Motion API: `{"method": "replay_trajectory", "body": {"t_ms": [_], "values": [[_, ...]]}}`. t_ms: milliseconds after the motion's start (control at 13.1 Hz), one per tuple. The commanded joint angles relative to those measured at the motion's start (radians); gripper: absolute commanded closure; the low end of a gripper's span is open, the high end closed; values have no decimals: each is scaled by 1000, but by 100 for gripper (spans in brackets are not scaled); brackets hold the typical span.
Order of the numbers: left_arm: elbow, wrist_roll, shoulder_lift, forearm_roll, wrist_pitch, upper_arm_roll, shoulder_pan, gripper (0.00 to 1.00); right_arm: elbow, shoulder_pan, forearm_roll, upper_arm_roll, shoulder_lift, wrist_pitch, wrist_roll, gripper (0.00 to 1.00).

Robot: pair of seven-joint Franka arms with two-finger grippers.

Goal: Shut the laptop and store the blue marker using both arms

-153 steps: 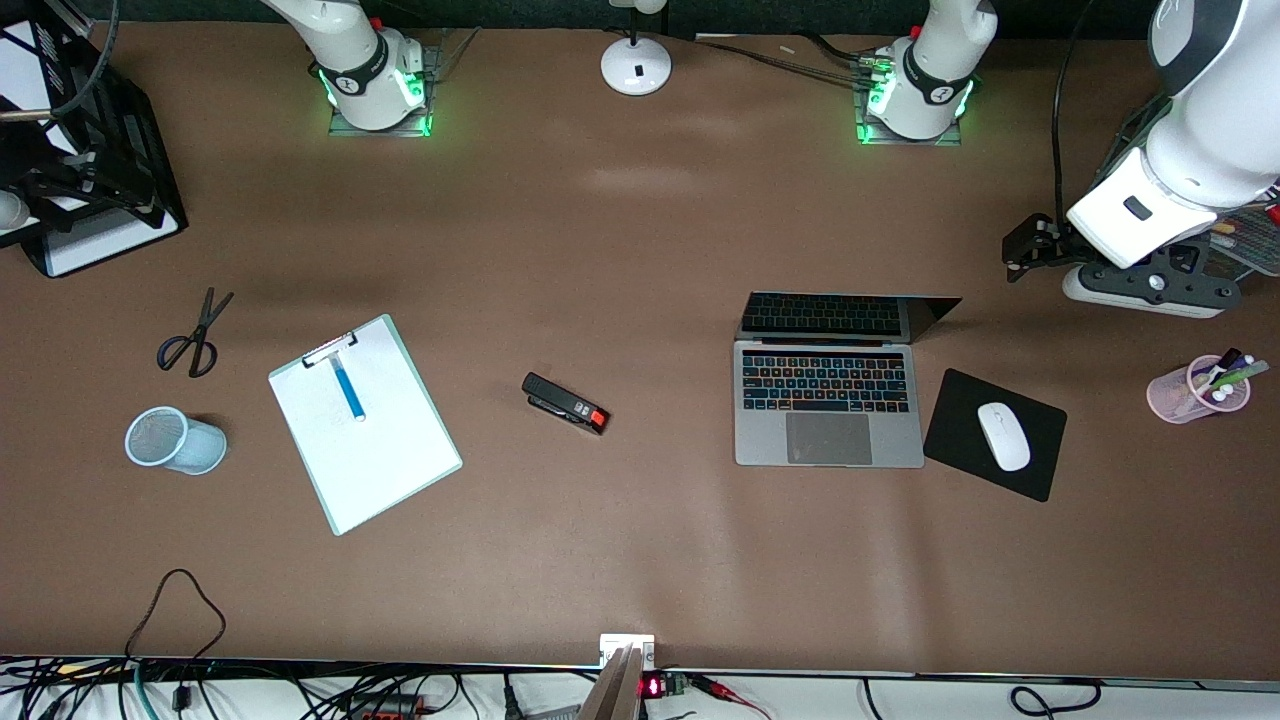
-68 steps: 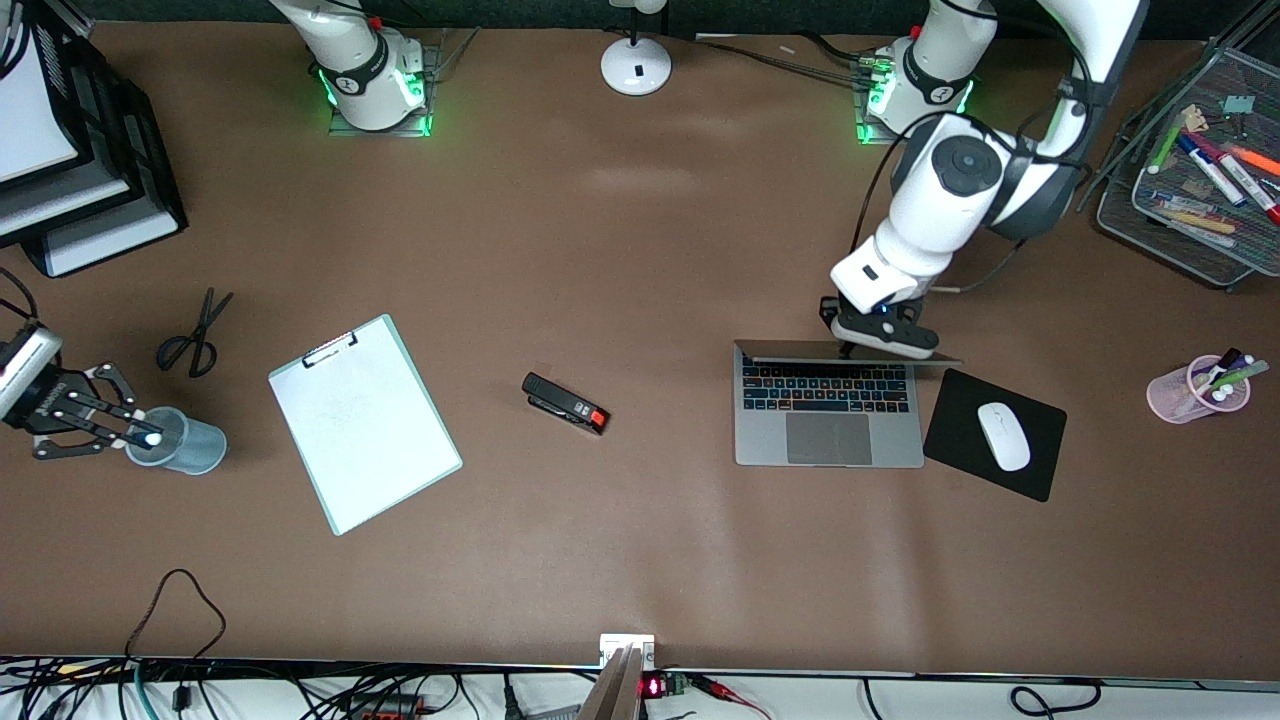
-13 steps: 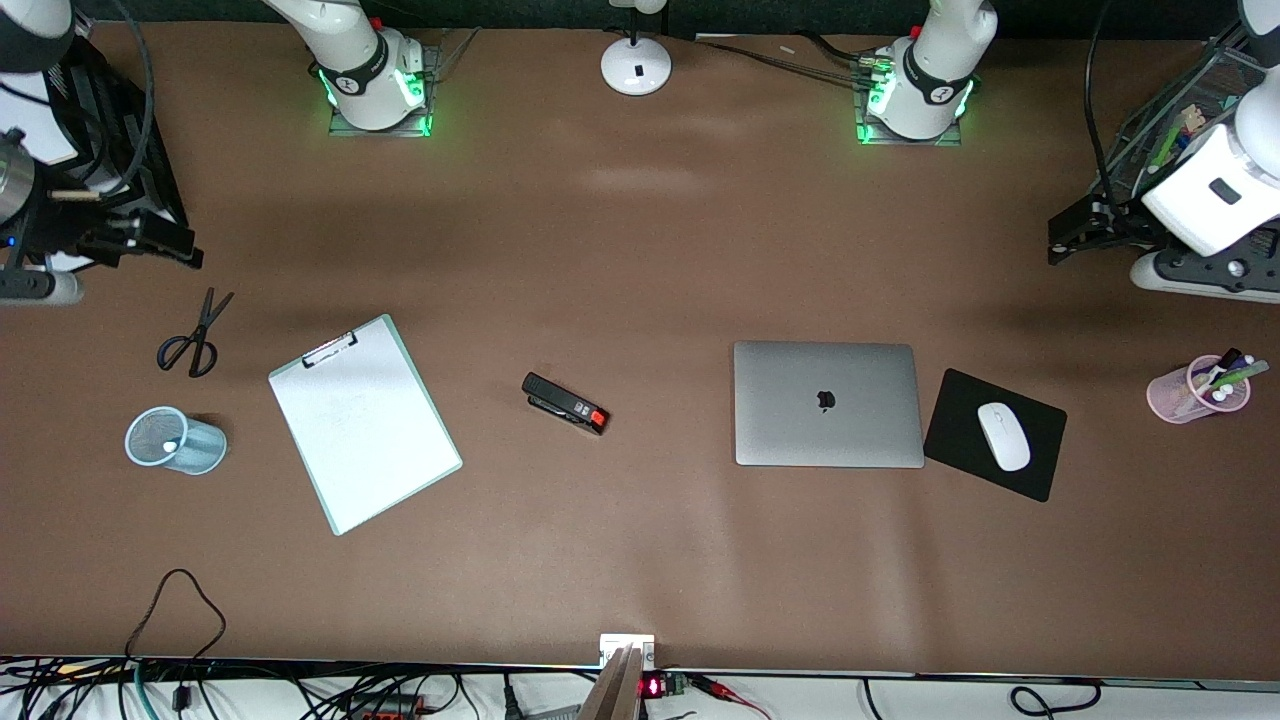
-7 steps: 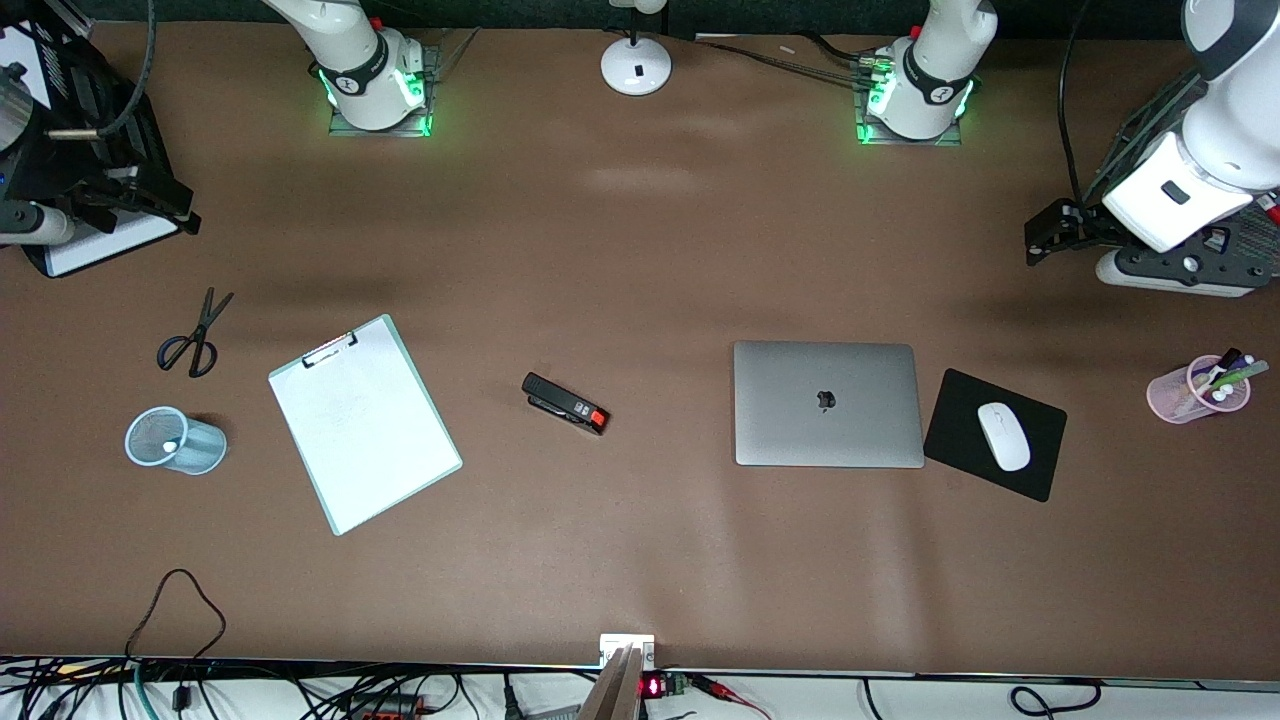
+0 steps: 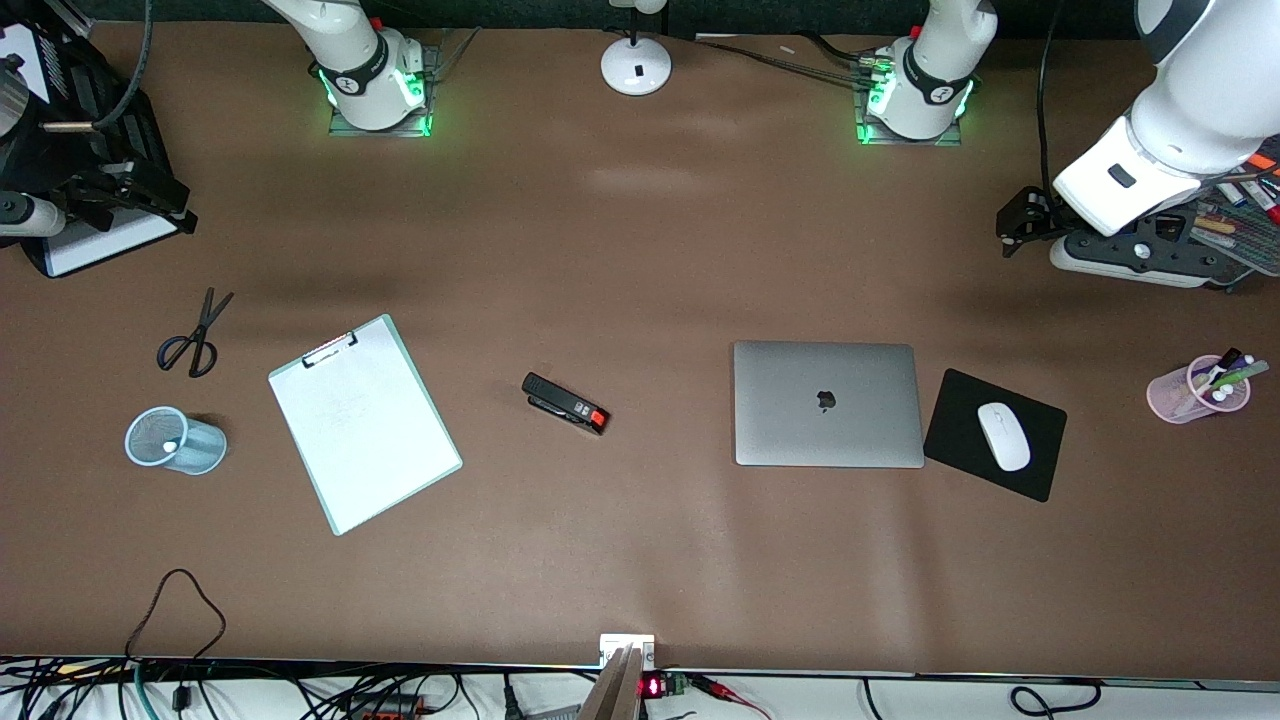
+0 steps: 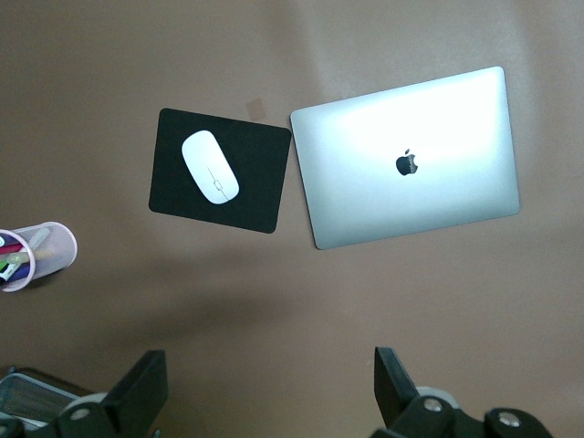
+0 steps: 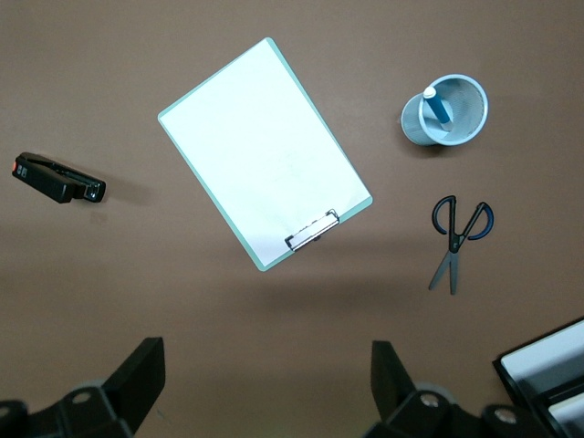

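The laptop [image 5: 826, 403] lies closed on the table, lid up with the dark logo showing; it also shows in the left wrist view [image 6: 406, 155]. The blue marker [image 7: 438, 108] stands in the light blue mesh cup [image 7: 444, 111]; in the front view only its white end [image 5: 170, 446] shows. My left gripper [image 5: 1015, 222] is open and empty, up over the table at the left arm's end; its own view [image 6: 271, 374] shows the jaws wide apart. My right gripper [image 5: 135, 188] is open and empty, up by the black paper trays; its own view [image 7: 269, 365] shows the same.
A clipboard [image 5: 365, 425] and a black stapler [image 5: 565, 403] lie between the cup and the laptop; scissors lie near the cup. A black mousepad [image 5: 1040, 470] with a white mouse [image 5: 1003, 436] sits beside the laptop. A pink pen cup [image 5: 1197, 390] and a mesh tray [image 5: 1240, 245] stand at the left arm's end.
The laptop went from open to shut and the marker from the clipboard into the mesh cup. In the last second the left gripper has drifted toward the table's middle; the right gripper sank slightly.
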Motion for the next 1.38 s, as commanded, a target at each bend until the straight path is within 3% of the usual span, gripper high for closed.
{"method": "replay_trajectory", "body": {"t_ms": [0, 1299], "values": [[23, 9, 1, 12, -22, -1, 5, 0, 20, 1, -14, -1, 7, 4, 31, 0], [51, 9, 15, 7, -37, -1, 0, 0, 20, 20, 3, 1, 13, 5, 12, 0]]}}
